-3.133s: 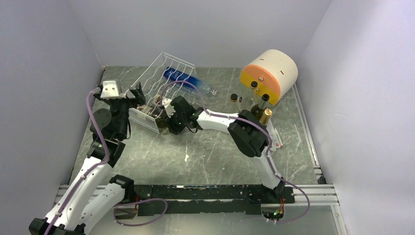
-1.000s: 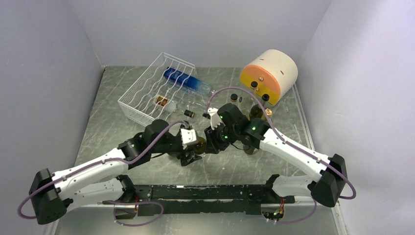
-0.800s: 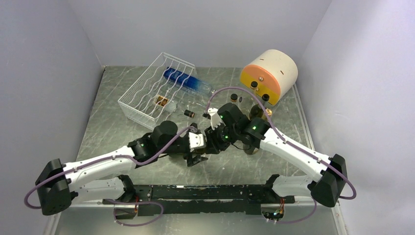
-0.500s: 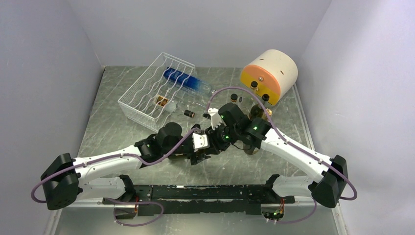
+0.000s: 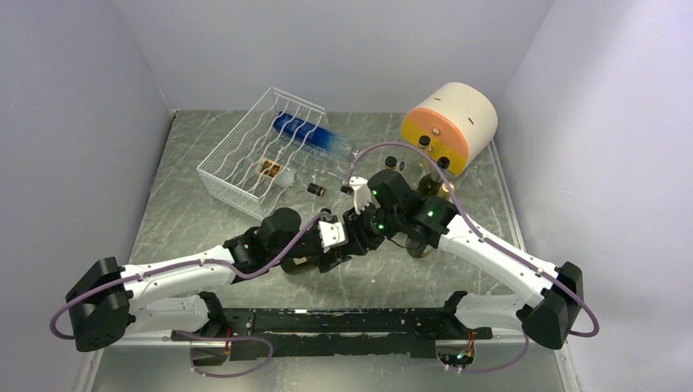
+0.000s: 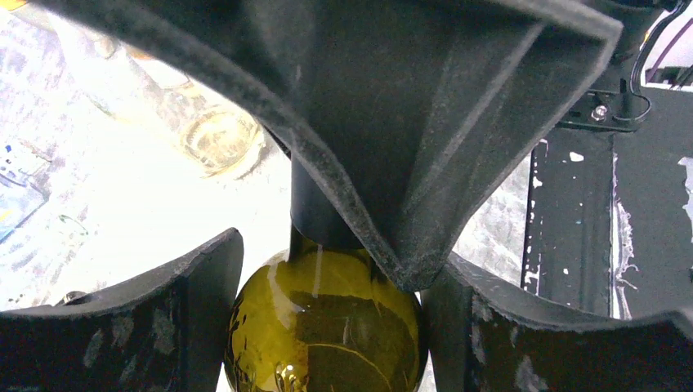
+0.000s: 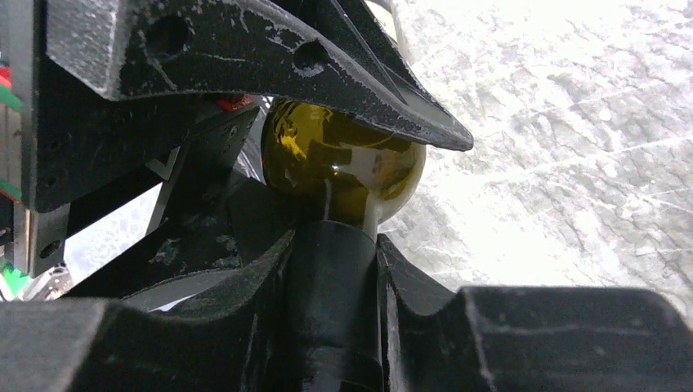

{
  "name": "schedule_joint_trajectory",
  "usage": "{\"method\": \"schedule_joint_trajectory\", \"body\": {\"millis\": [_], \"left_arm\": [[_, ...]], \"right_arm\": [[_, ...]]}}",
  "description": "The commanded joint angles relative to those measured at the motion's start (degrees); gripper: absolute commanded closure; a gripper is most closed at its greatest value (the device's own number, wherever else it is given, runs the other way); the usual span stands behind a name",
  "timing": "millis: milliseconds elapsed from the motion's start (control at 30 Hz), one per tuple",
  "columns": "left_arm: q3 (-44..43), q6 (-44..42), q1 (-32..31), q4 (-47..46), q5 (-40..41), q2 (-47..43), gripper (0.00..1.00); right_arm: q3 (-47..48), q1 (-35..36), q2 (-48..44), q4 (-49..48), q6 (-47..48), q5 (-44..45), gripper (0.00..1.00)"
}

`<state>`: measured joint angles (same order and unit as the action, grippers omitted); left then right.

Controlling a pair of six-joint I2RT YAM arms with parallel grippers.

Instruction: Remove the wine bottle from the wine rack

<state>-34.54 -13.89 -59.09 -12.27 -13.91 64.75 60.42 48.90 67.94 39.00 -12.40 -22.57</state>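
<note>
An olive-green wine bottle (image 6: 327,327) hangs between my two grippers over the middle of the table, away from the white wire wine rack (image 5: 245,159) at the back left. My right gripper (image 7: 331,269) is shut on the bottle's black-capped neck (image 7: 331,294). The round green shoulder (image 7: 343,159) shows just past its fingers. My left gripper (image 6: 331,282) faces it from the other side, a finger (image 6: 196,310) pressed on each flank of the bottle's body. From above, the left gripper (image 5: 331,247) and right gripper (image 5: 353,235) meet tip to tip and hide most of the bottle.
A blue bottle (image 5: 306,133) lies across the rack's far end and a clear bottle with a brown-orange label lies inside it. The clear bottle's dark cap sticks out beside the rack. A cream cylinder with an orange face (image 5: 449,122) stands back right, with small bottles (image 5: 441,189) in front of it.
My left arm has swung right from the rack side to meet the right gripper. Its jaws have closed in on the bottle's body. The right gripper kept hold of the neck and moved up and away from the rack.
</note>
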Motion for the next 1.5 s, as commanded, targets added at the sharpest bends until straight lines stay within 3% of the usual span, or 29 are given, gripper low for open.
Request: {"method": "schedule_joint_trajectory", "body": {"millis": [0, 133, 233, 567, 733, 900, 1333, 1467], "left_arm": [[1.76, 2.16, -0.32, -0.47, 3.26, -1.82, 0.82], [3.06, 3.72, -0.36, 0.12, 4.88, -4.47, 0.86], [3.83, 4.82, -0.34, 0.79, 5.69, -6.37, 0.93], [3.68, 12.60, -0.38, 3.73, 16.44, -13.88, 0.93], [4.02, 20.43, -0.36, 5.72, 31.05, -20.74, 0.93], [-0.25, 30.82, -0.33, 16.76, 47.20, -22.45, 0.93], [-14.19, 58.69, -0.13, 52.57, 71.25, -19.13, 0.93], [-14.62, 59.82, 1.65, 55.88, 76.07, -23.12, 0.93]], "right_arm": [[3.28, 0.18, -3.25, -6.86, -2.15, -4.46, 0.62], [4.16, 0.17, -4.50, -7.36, -3.24, -2.83, 0.45], [4.90, 0.15, -5.00, -7.75, -4.08, -1.39, 0.38], [11.62, 0.07, -7.37, -2.09, -5.96, 17.72, 0.27], [12.00, 0.03, -10.35, -1.48, -5.43, 22.93, 0.23], [11.32, 0.00, -11.74, -1.41, -4.34, 24.46, 0.20], [6.18, 0.04, -10.34, -6.46, -4.26, 19.86, 0.20], [5.89, -0.03, -9.24, -6.96, -3.50, 19.54, 0.20]]}}
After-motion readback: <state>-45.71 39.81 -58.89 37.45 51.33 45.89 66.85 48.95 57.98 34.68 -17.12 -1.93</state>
